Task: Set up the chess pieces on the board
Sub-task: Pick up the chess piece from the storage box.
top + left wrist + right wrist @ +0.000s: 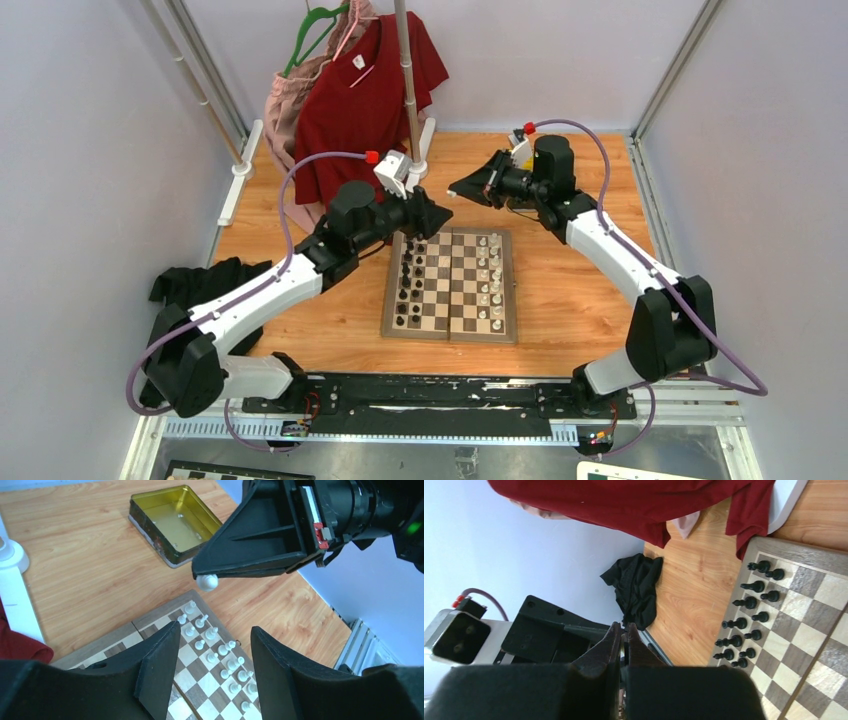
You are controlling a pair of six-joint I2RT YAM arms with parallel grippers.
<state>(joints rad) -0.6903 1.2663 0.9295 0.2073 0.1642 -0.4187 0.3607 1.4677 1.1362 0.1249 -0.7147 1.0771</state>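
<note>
Now, right tool (201,573), upper middle, clamped on white piece (206,582): pass it to left tool; left tool (214,636) apart, empty.

Robotics laboratory cell, viewed from my remote station: pale walls (90,150), aluminium frame posts (671,75), a wooden tabletop (580,290), and the left arm (255,295) and right arm (615,250) I drive bolted to a black rail (440,392).
</note>
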